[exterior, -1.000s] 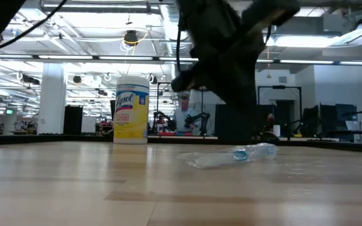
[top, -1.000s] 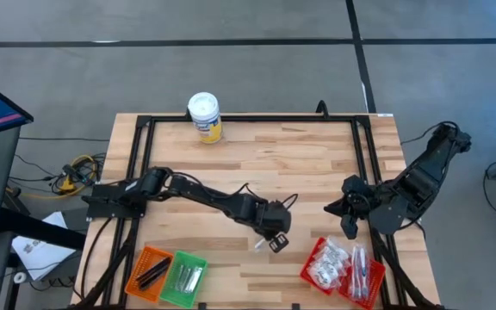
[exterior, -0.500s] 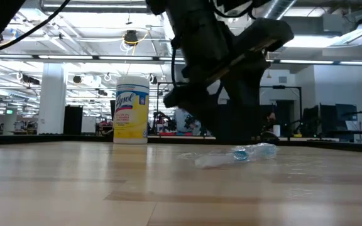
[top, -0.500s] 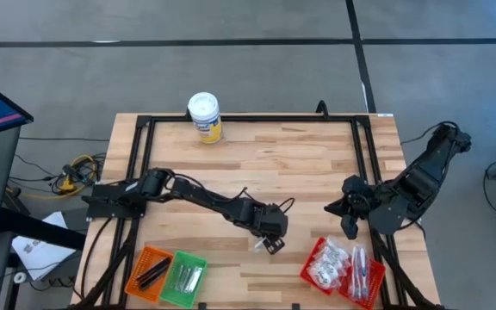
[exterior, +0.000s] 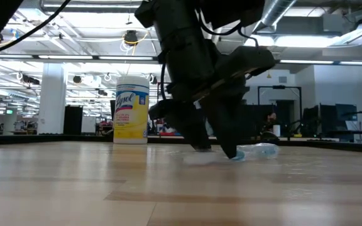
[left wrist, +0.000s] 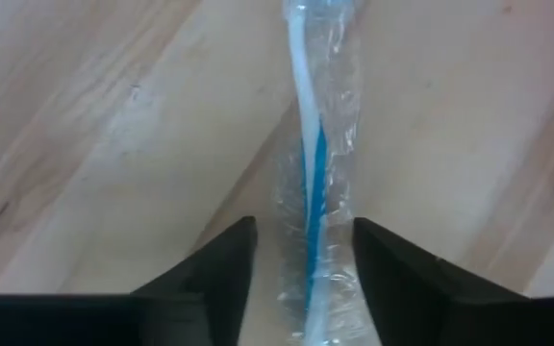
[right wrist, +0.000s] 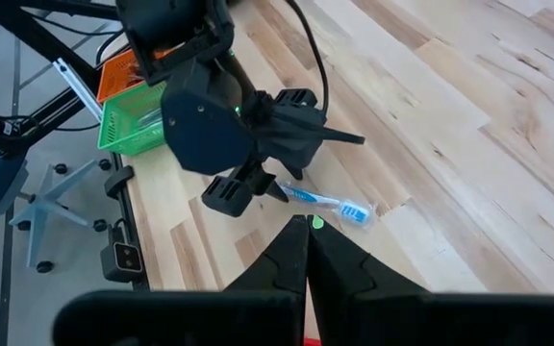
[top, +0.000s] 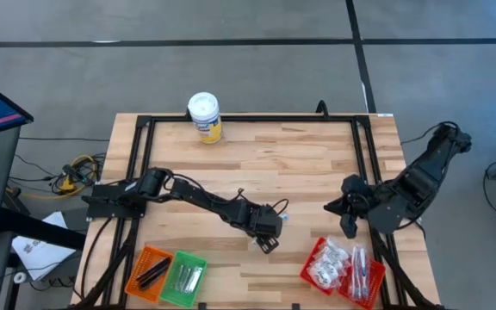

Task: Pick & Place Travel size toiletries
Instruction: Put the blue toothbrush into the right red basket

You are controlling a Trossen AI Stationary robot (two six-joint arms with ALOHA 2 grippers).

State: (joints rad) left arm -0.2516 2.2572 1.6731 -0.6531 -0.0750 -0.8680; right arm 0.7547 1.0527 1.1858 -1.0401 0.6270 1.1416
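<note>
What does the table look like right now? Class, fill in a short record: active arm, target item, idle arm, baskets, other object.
Active arm: left end effector, fingers open, straddling the item on the table
Target item: wrapped toothbrush, blue and white, lying flat on the wood
Idle arm: right end effector, shut, at the table's right side
Baskets: orange basket, green basket, red basket, along the front edge
Other object: yellow canister, at the far edge
</note>
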